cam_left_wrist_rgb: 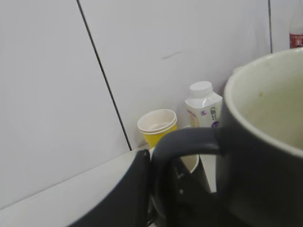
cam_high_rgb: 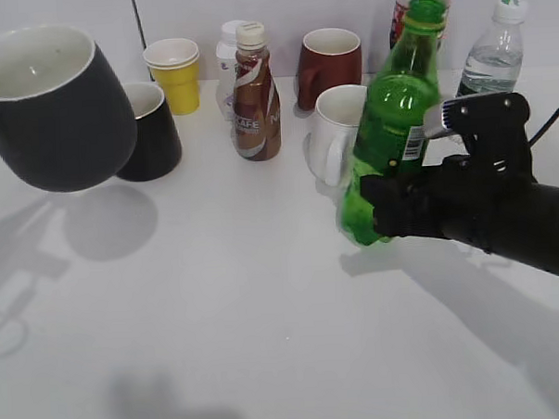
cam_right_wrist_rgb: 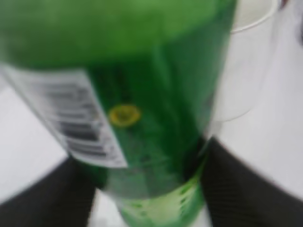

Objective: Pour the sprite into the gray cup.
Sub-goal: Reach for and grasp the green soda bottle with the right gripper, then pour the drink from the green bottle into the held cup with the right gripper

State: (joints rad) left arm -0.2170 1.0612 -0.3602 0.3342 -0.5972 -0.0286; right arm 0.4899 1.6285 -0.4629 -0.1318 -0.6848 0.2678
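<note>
The gray cup [cam_high_rgb: 53, 113] hangs in the air at the far left of the exterior view, tilted, with its off-white inside showing. In the left wrist view my left gripper [cam_left_wrist_rgb: 156, 189] is shut on the gray cup's loop handle [cam_left_wrist_rgb: 189, 142]; the cup body [cam_left_wrist_rgb: 265, 156] fills the right side. The sprite [cam_high_rgb: 392, 121], a green bottle with a white barcode patch and no cap, is lifted off the table and leans slightly. My right gripper [cam_high_rgb: 391, 214] is shut on its lower body. In the right wrist view the sprite [cam_right_wrist_rgb: 156, 118] sits between the two black fingers.
On the table [cam_high_rgb: 219, 314] stand a black mug [cam_high_rgb: 151, 132], stacked yellow paper cups [cam_high_rgb: 174, 73], a brown coffee bottle [cam_high_rgb: 254, 95], a white milk bottle [cam_high_rgb: 227, 73], a dark red mug [cam_high_rgb: 329, 66], a white mug [cam_high_rgb: 336, 133], a cola bottle [cam_high_rgb: 405, 14] and a clear water bottle [cam_high_rgb: 495, 52].
</note>
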